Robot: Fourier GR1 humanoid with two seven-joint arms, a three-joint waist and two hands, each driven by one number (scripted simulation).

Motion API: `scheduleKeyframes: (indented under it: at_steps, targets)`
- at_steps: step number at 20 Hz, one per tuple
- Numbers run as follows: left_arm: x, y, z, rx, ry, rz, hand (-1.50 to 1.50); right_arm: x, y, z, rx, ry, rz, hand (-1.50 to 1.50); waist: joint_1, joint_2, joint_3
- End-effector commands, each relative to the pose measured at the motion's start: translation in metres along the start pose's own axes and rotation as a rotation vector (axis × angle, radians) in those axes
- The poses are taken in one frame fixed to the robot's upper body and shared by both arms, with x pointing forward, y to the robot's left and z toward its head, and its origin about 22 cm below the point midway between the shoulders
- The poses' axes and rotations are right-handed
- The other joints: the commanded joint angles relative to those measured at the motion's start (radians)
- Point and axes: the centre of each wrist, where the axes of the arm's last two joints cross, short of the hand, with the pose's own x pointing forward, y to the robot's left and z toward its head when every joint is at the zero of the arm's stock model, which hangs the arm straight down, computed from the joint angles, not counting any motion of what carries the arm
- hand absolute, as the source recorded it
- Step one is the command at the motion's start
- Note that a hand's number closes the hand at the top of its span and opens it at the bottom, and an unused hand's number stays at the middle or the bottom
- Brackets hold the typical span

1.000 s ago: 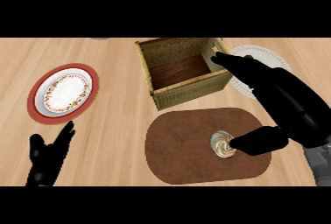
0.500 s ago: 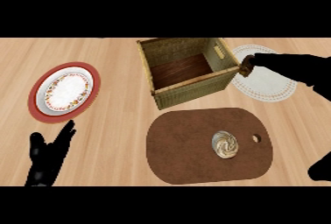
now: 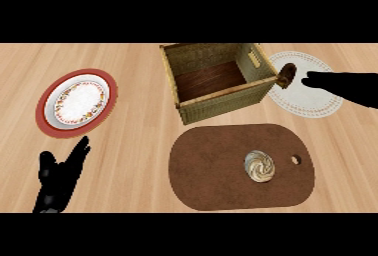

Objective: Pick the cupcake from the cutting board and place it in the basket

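Your cupcake (image 3: 260, 166) is sitting on the cutting board (image 3: 221, 175), well nearer than your right hand (image 3: 336, 84), whose fingers you cannot make out.

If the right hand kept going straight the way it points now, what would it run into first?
The right hand points toward the view's left. First in that line is the small brown object at its fingertips, then the basket wall; relative height is unclear.

The bench (image 3: 140, 130) is pale matt wood; the cutting board (image 3: 221, 170) dark smooth wood; the basket (image 3: 221, 102) rough woven wicker.
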Motion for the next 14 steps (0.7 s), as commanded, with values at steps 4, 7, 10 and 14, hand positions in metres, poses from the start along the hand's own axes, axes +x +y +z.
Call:
scheduleKeyframes:
  at_steps: [4, 7, 10, 14]
  targets:
    - [-0.002, -0.001, 0.013, -0.013, 0.095, 0.006, 0.0, 0.003, 0.022, -0.012, 0.0, 0.041, -0.027, -1.5, 0.017, 0.008, -0.006]
    - [-0.019, -0.01, 0.002, -0.015, 0.082, 0.01, 0.0, -0.004, 0.051, -0.03, -0.008, 0.024, -0.046, -1.5, 0.012, 0.011, -0.006]
    - [-0.014, 0.001, 0.001, -0.027, 0.112, 0.0, 0.0, 0.011, 0.079, -0.037, -0.017, 0.006, -0.048, -1.5, 0.012, 0.011, -0.006]
    - [-0.03, -0.009, -0.001, -0.009, 0.106, 0.004, 0.0, 0.001, 0.092, -0.048, 0.0, 0.043, -0.023, -1.5, 0.01, 0.011, -0.006]
